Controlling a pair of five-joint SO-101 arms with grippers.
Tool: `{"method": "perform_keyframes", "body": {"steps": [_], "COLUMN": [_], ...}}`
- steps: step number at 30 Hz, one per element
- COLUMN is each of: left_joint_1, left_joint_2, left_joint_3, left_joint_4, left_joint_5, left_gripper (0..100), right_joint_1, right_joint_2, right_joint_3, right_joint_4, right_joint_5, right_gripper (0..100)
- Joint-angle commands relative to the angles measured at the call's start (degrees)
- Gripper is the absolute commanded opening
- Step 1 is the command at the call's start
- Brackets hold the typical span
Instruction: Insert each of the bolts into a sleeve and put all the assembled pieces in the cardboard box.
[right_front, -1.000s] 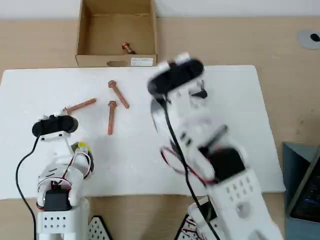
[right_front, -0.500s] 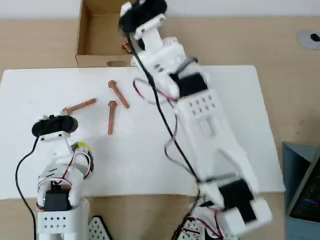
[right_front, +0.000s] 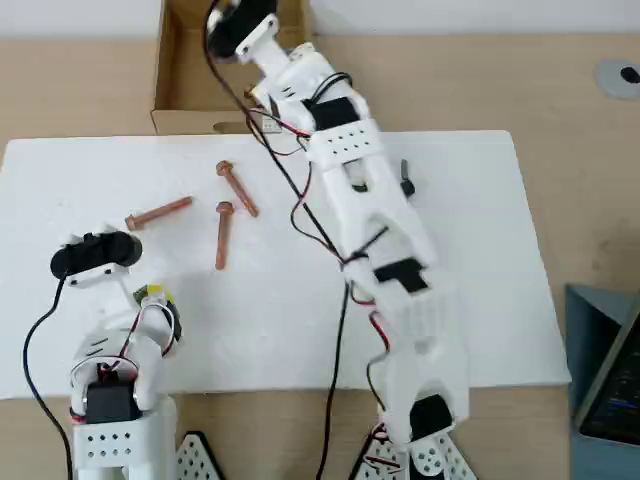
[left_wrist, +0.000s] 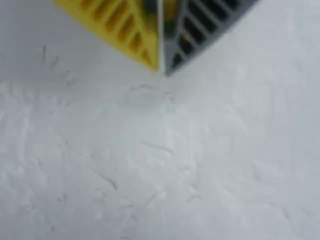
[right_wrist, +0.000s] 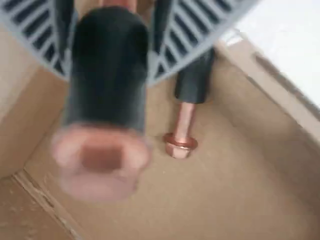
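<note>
My right gripper (right_wrist: 109, 55) is shut on an assembled piece (right_wrist: 106, 105), a black sleeve with a copper bolt head at its end, and holds it over the inside of the cardboard box (right_wrist: 260, 150). Another assembled piece (right_wrist: 187, 107) lies on the box floor. In the high view my right arm (right_front: 345, 150) stretches to the box (right_front: 180, 70) at the back left. Three loose copper bolts (right_front: 160, 212) (right_front: 237, 188) (right_front: 222, 234) lie on the white mat (right_front: 470, 300). One black sleeve (right_front: 405, 178) lies beside the right arm. My left gripper (left_wrist: 161, 69) is shut and empty, close over the mat.
The left arm (right_front: 110, 350) stands at the mat's front left corner. A dark device (right_front: 605, 380) sits at the right edge of the wooden table (right_front: 580, 200). A grey disc (right_front: 618, 78) lies at the back right.
My right arm swung from the middle of the mat out to the box at the back left, carrying the assembled piece. The left arm shifted slightly to the left.
</note>
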Motion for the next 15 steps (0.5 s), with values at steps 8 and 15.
{"method": "perform_keyframes", "body": {"steps": [8, 15], "left_joint_1": [-0.2, -0.1], "left_joint_2": [-0.2, -0.2], "left_joint_3": [-0.3, -0.3], "left_joint_4": [-1.0, -1.0], "left_joint_5": [0.3, 0.3], "left_gripper": [0, 0], "right_joint_1": [1.2, 1.2], "right_joint_2": [23.9, 33.1], "right_joint_3": [-32.5, -43.5], "right_joint_4": [-1.8, 1.3], "right_joint_5": [16.0, 22.2], "right_gripper": [1.1, 4.3]}}
